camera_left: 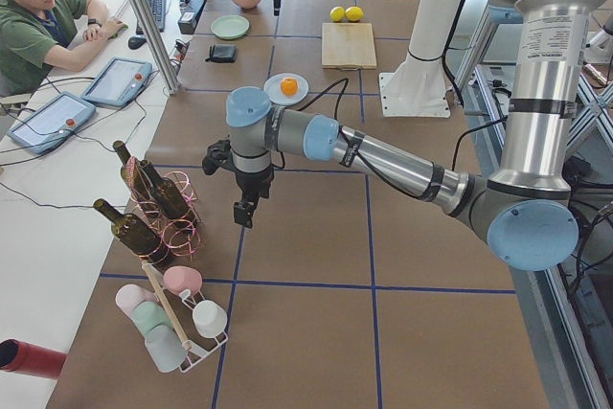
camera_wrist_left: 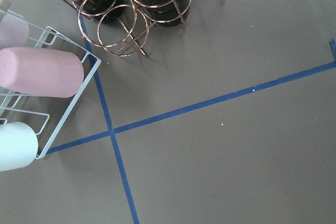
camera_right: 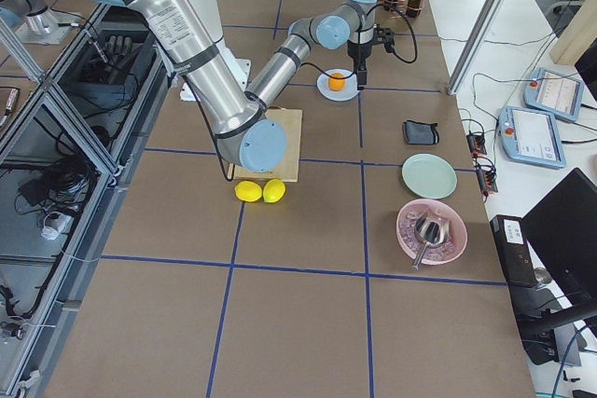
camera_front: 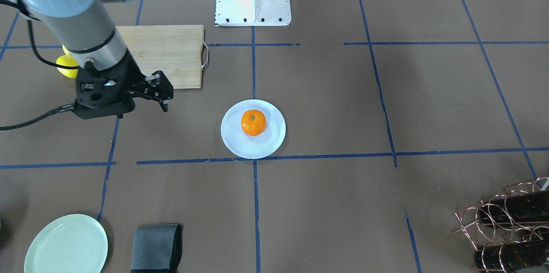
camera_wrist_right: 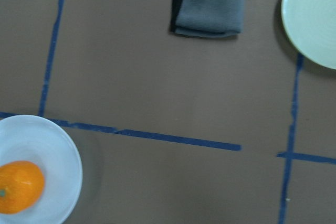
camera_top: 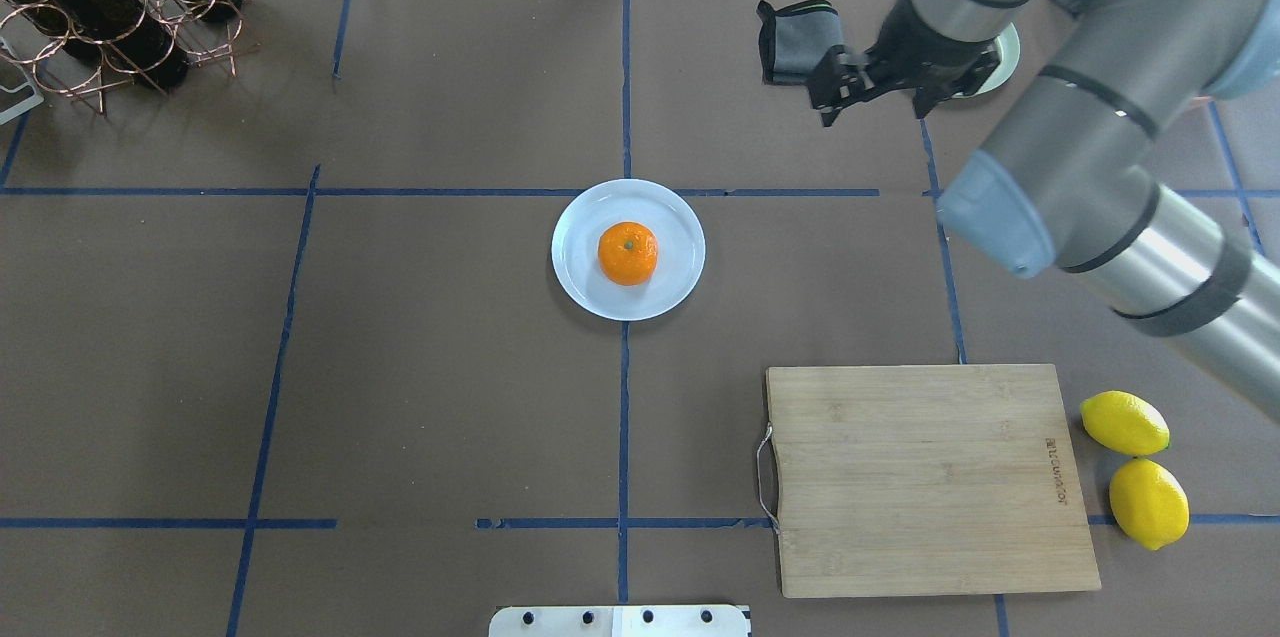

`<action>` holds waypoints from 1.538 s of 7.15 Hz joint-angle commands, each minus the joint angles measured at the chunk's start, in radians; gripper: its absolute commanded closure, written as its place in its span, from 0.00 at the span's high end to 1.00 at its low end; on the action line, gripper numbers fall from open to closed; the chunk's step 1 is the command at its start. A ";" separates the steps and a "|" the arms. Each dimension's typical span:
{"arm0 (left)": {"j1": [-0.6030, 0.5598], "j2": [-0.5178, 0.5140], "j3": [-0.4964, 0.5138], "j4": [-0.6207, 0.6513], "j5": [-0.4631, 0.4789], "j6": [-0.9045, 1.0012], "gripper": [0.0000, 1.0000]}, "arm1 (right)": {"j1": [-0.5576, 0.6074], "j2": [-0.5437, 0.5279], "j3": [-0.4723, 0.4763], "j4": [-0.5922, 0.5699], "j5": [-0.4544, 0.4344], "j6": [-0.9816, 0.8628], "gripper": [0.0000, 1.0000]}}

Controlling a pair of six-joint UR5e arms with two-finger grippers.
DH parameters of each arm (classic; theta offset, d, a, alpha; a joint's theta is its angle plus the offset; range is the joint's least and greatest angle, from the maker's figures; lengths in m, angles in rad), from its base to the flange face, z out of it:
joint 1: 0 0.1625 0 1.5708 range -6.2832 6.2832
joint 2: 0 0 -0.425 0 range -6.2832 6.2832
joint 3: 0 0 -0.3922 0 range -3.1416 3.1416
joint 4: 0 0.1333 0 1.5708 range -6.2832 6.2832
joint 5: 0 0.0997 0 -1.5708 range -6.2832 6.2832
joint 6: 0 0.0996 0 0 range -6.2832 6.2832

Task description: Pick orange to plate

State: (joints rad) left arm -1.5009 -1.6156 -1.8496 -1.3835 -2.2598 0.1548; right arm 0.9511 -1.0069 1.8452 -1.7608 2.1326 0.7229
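Note:
The orange (camera_front: 253, 122) (camera_top: 628, 253) lies stem-up in the middle of the pale bluish-white plate (camera_front: 231, 144) (camera_top: 682, 217) at the table's centre. Nothing is touching it. My right gripper (camera_front: 163, 92) (camera_top: 872, 107) hovers open and empty off to my right of the plate and farther from my base. In the right wrist view the orange (camera_wrist_right: 18, 187) and plate (camera_wrist_right: 60, 148) sit in the bottom-left corner. My left gripper (camera_left: 244, 213) hangs over bare table near the bottle rack. It shows only in the exterior left view, open and empty.
A wooden cutting board (camera_top: 930, 477) and two lemons (camera_top: 1125, 422) lie near my right side. A folded grey cloth (camera_front: 156, 247) and a pale green plate (camera_front: 66, 245) are beyond the right gripper. A copper wine rack (camera_top: 110, 7) and a mug rack (camera_wrist_left: 39, 72) stand on my left.

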 commanded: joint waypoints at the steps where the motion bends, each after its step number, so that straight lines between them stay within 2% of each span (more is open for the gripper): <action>1: -0.062 0.076 0.062 -0.018 -0.059 0.049 1.00 | 0.154 -0.143 0.043 -0.011 0.111 -0.224 1.00; 2: -0.064 0.109 0.072 -0.032 -0.066 0.049 1.00 | 0.205 -0.201 0.043 -0.011 0.127 -0.328 1.00; 4: -0.064 0.106 0.107 -0.032 -0.073 0.046 1.00 | 0.289 -0.304 0.034 -0.009 0.141 -0.480 1.00; 5: -0.064 0.103 0.133 -0.035 -0.075 0.045 1.00 | 0.332 -0.337 0.016 -0.008 0.177 -0.550 1.00; 6: -0.064 0.109 0.160 -0.076 -0.073 0.043 1.00 | 0.380 -0.367 -0.004 -0.008 0.182 -0.636 1.00; 8: -0.064 0.108 0.168 -0.094 -0.075 0.037 1.00 | 0.463 -0.400 -0.078 -0.003 0.249 -0.727 1.00; 11: -0.071 0.106 0.159 -0.094 -0.075 0.034 1.00 | 0.588 -0.429 -0.216 -0.002 0.265 -0.948 1.00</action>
State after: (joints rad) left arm -1.5680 -1.5092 -1.6867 -1.4768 -2.3347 0.1901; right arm 1.4823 -1.4279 1.6918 -1.7629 2.3936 -0.1267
